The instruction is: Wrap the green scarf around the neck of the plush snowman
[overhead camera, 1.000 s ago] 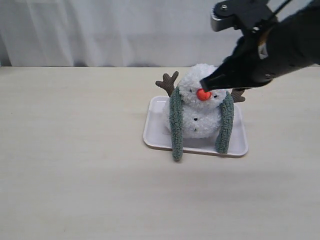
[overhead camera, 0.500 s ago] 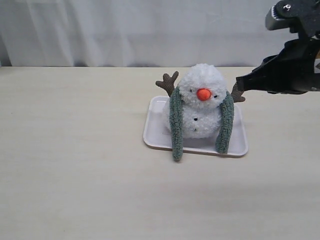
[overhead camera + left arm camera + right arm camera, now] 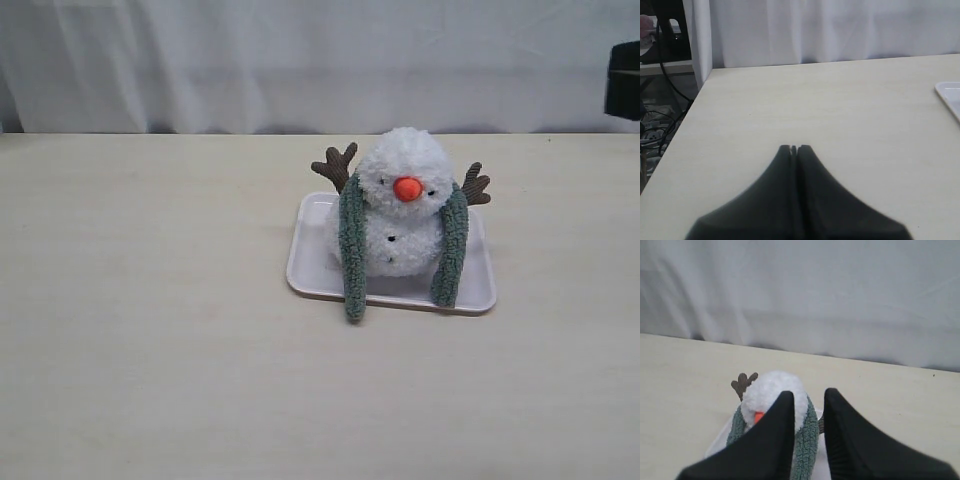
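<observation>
Two ends of the green scarf [image 3: 351, 250] hang down the front of the plush snowman [image 3: 400, 160] in the exterior view, one on each side of its body. The band passes out of sight behind the snowman's neck [image 3: 392, 210], and the ends do not cross. The toy sits upright on a white tray [image 3: 310, 262] in the middle of the bench [image 3: 150, 320]. Only a dark block at the upper right edge, probably part of the right arm [image 3: 624, 68], shows of the robot. In the left wrist view the left gripper [image 3: 794, 148] has its jaws pressed together on nothing, over bare bench well apart from the tray's corner. In the right wrist view the right gripper [image 3: 809, 393] stands slightly spread and empty, raised clear of the toy, with the snowman's head and scarf showing beyond its tips. By my judgement the scarf is draped, not fully wrapped. A tighter wrap would call for the right gripper to come down on one hanging end, pinch the fuzzy strip near its tip and carry it across the front of the neck without tipping the light toy.
</observation>
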Robot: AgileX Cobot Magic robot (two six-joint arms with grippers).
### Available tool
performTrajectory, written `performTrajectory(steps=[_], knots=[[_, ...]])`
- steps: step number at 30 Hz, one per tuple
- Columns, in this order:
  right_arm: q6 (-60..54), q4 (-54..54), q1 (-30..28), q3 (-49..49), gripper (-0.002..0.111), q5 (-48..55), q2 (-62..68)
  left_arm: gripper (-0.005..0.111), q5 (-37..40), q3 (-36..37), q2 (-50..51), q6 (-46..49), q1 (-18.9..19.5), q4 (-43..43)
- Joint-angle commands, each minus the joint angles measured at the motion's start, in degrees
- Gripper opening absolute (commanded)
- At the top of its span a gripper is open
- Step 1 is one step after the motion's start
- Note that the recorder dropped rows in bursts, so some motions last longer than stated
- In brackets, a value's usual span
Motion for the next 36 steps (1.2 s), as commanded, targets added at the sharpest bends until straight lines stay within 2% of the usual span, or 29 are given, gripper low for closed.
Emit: performTrajectory(steps=[1, 7, 12, 25, 36], knots=[[-0.11, 0.5, -0.43, 2.87, 0.02, 0.95, -8.32, 0.0, -0.73, 0.2, -0.16, -0.06, 0.1, -0.09], [-1.47, 0.5, -0.43, 5.42, 0.019, 4.23, -19.13, 0.0, -0.73, 0.2, -0.16, -0.06, 0.1, -0.09], [-1.72, 0.5, -0.43, 7.61, 0.004, 4.71, -28.86, 0.0, -0.73, 0.2, -0.16, -0.06, 0.1, -0.09], [-1.61, 0.5, -0.43, 8.31, 0.004, 14.32, -48.62, 0.0, -0.73, 0.2, -0.16, -0.06, 0.1, -0.09], [-1.61, 0.22, -0.43, 8.0, 0.004, 14.55, -48.62, 0.0, -0.73, 0.2, -0.16, -0.06, 0.1, -0.09]])
